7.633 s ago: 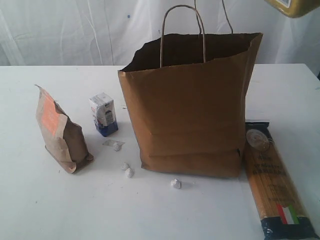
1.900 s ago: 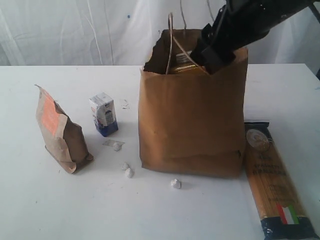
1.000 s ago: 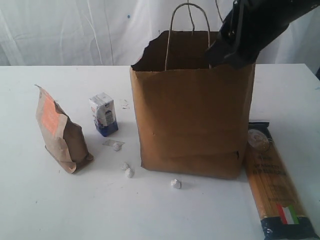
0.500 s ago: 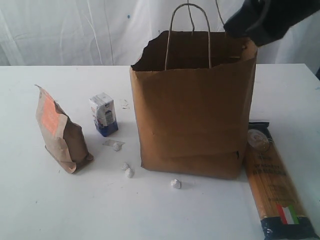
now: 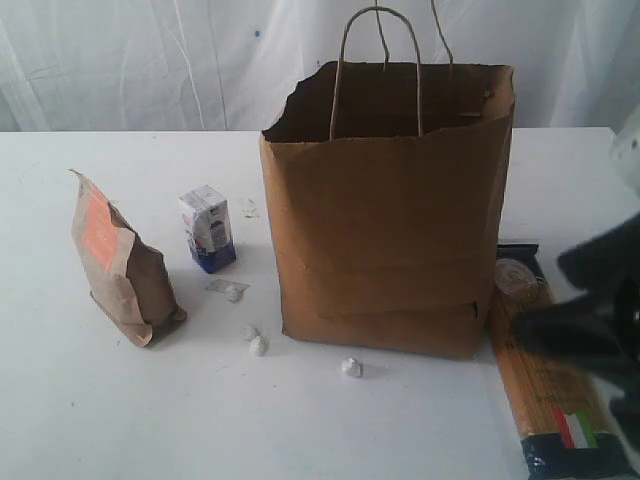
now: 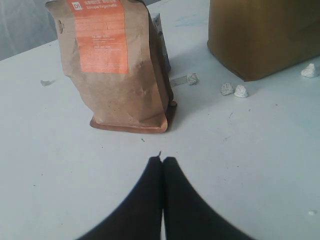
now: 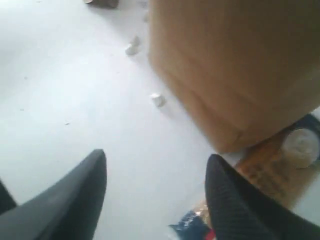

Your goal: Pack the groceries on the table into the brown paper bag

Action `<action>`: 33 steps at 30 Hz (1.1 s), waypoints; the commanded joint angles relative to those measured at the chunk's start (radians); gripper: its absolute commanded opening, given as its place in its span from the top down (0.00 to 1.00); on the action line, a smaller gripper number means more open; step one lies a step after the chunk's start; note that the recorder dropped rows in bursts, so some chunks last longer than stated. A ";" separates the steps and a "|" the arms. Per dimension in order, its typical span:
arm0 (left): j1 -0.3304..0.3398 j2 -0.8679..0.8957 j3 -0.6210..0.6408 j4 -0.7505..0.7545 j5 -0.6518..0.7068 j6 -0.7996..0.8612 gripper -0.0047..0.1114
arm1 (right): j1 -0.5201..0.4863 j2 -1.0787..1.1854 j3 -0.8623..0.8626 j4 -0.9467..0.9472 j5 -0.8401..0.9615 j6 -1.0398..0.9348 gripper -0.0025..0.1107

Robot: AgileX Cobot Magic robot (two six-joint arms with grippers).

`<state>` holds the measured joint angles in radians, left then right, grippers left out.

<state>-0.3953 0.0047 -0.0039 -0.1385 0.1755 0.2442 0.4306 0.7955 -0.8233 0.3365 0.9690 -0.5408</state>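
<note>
The brown paper bag (image 5: 385,210) stands upright mid-table, its inside hidden. My right gripper (image 5: 560,300), blurred, hangs open and empty to the bag's right, above the long spaghetti packet (image 5: 548,395). The right wrist view shows the open gripper (image 7: 156,162) over the table with the packet (image 7: 270,165) beside the bag (image 7: 240,65). My left gripper (image 6: 163,160) is shut on nothing, low over the table before the brown orange-labelled pouch (image 6: 117,65). The small white-blue carton (image 5: 208,229) stands right of the pouch (image 5: 120,265). Jar, bottle and can are out of view.
Several small crumpled white wads lie on the white table (image 5: 150,420), one (image 5: 350,367) by the bag's front corner, others (image 5: 256,342) between the pouch and the bag. A white curtain hangs behind the table.
The right arm lowered the yellow bottle into the bag, came out of its mouth empty, and has swung down on the right over the spaghetti packet. The bag's shape shifted slightly.
</note>
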 commanded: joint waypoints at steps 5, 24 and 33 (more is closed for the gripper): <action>0.004 -0.005 0.004 -0.005 0.000 -0.004 0.96 | -0.002 0.090 0.262 0.347 -0.208 -0.283 0.56; 0.004 -0.005 0.004 -0.005 0.000 -0.004 0.96 | 0.000 0.449 0.268 0.553 -0.458 -0.563 0.56; 0.004 -0.005 0.004 -0.005 0.000 -0.004 0.96 | 0.051 0.525 0.268 0.563 -0.555 -0.584 0.56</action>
<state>-0.3953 0.0047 -0.0039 -0.1385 0.1755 0.2442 0.4539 1.3060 -0.5605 0.8835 0.4496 -1.0941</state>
